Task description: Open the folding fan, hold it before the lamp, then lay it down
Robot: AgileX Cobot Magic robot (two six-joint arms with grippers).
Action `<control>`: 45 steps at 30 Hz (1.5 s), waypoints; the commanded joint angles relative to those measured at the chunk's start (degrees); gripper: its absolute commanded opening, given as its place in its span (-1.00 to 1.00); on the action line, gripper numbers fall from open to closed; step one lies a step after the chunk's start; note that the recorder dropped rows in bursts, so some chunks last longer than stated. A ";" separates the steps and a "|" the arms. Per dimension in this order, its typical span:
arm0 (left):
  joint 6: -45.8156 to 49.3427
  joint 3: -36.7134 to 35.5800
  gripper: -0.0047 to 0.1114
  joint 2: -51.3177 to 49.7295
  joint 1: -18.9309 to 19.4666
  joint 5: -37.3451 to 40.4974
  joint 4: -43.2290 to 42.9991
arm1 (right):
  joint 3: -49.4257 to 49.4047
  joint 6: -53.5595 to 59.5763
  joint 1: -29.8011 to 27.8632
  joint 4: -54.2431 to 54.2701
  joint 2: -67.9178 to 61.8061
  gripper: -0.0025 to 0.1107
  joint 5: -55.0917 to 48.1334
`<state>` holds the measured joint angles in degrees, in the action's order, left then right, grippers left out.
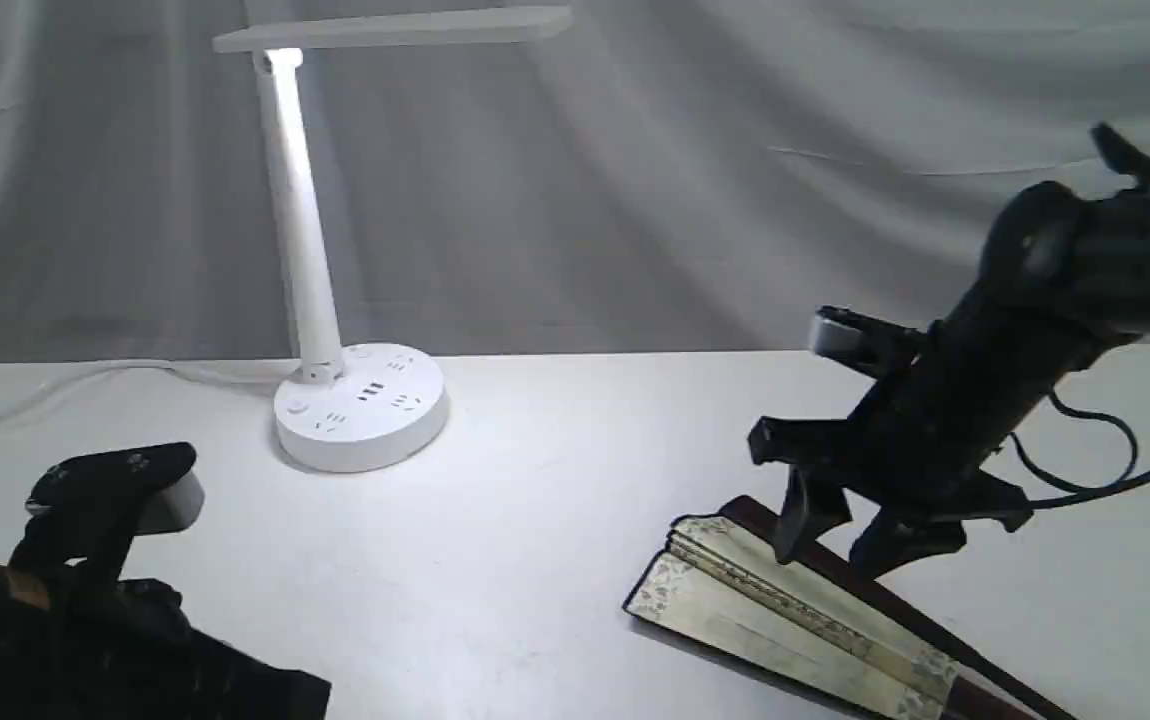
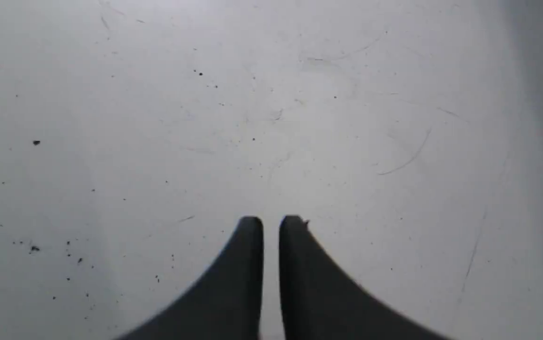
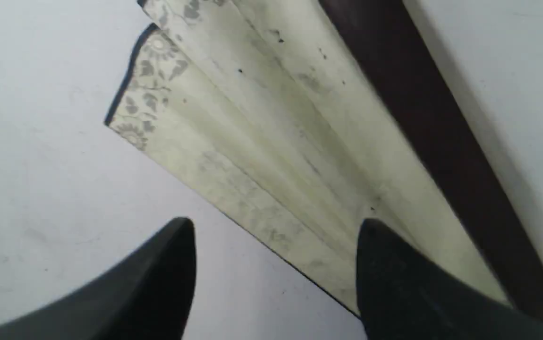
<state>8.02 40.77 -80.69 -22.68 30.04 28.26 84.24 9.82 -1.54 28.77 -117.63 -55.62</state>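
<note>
folding fan (image 1: 795,610) lies on the front right of the white table (image 1: 555,520), nearly folded, with only a few cream pleats splayed and a patterned border at their ends. its dark maroon guard runs along the far side. the right gripper (image 1: 830,550) hangs just over it with jaws spread wide and nothing between them. in the right wrist view, one finger sits above the leaf of the fan (image 3: 276,141) and the other above bare table. whether either one touches cannot be told. the lamp (image 1: 300,220) stands well apart at the back left, its bar head reaching right, with a bright pool on the tabletop around its round base. the left gripper (image 2: 271,222), at the front left, has its jaws drawn to a thin slit, empty, over a scuffed, speckled surface. a creased grey-white cloth (image 1: 735,200) hangs behind the table.
</note>
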 commanded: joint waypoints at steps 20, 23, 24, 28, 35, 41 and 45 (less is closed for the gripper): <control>-0.53 0.08 -0.82 0.06 0.00 -0.59 1.57 | -0.43 32.13 -17.15 10.62 -4.73 -0.05 -13.34; -0.53 0.08 -0.82 0.06 0.00 -0.80 1.57 | -0.43 32.13 -17.27 10.91 -7.01 -0.05 -14.30; -0.53 0.08 -0.82 0.06 0.00 -0.80 1.57 | -0.43 32.13 -17.27 10.98 -7.90 -0.05 -14.30; -0.53 0.08 -0.82 0.06 0.00 -1.34 1.57 | -0.43 32.13 -17.27 11.88 -10.37 -0.05 -14.35; -0.53 0.08 -0.82 0.06 0.00 -1.59 1.57 | -0.43 32.13 -17.27 16.47 -13.74 -0.05 -14.35; -0.53 0.08 -0.82 0.06 0.00 -1.59 1.57 | -0.43 32.27 -17.27 19.27 -15.44 -0.18 -14.35; -0.53 0.08 -0.82 0.06 0.00 -1.59 1.57 | -0.43 32.29 -17.27 19.48 -15.44 -0.45 -14.35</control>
<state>7.91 40.77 -80.69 -22.68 29.23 29.54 84.20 41.43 -18.64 48.14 -133.00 -70.50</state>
